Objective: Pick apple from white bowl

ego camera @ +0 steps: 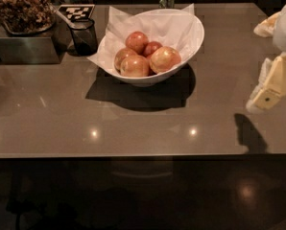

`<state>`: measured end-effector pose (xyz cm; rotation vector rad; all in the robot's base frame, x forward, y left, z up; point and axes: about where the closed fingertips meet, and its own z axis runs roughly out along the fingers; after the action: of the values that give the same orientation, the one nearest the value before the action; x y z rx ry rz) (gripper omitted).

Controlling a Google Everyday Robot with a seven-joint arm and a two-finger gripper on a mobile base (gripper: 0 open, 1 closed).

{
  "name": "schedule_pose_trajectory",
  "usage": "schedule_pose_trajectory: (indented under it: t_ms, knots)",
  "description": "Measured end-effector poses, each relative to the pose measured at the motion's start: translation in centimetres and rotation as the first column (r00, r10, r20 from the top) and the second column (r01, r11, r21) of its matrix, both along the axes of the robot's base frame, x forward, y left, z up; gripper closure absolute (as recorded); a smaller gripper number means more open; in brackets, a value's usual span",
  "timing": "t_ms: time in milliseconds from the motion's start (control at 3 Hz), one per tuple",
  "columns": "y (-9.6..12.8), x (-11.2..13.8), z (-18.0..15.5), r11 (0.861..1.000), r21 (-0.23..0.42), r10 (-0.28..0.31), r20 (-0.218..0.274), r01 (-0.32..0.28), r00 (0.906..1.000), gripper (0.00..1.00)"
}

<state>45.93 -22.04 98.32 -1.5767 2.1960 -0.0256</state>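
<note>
Largest round yellow-orange apple with red blush (164, 59) lying at right front of large glossy white oval bowl (196, 31), paper-lined, touching smaller apples. Bowl resting on glossy grey-brown bench (133, 123). Cream-coloured robot hand (261, 98) hanging at right edge, well apart from bowl; fingers spread apart.

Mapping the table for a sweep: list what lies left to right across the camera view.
Dark metal box of dried brown plants → small dark glass cup → large glossy white oval bowl holding the yellow-orange apple → cream gripper, above the right edge of the brown table.
</note>
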Motion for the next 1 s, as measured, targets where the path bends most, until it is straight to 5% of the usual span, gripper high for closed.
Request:
schedule_pose_trajectory:
  t_ms: [333,667,1000]
  knots:
    - [0.5,5.3,2.2,0.978,0.199,-0.084,0.103,0.062,0.9910,0.00]
    - [2.2,10.0,4.1,0.941,0.335,-0.105,0.148,0.050,0.9834,0.00]
    - [2.2,10.0,4.5,0.940,0.337,-0.103,0.155,0.045,0.9826,0.00]
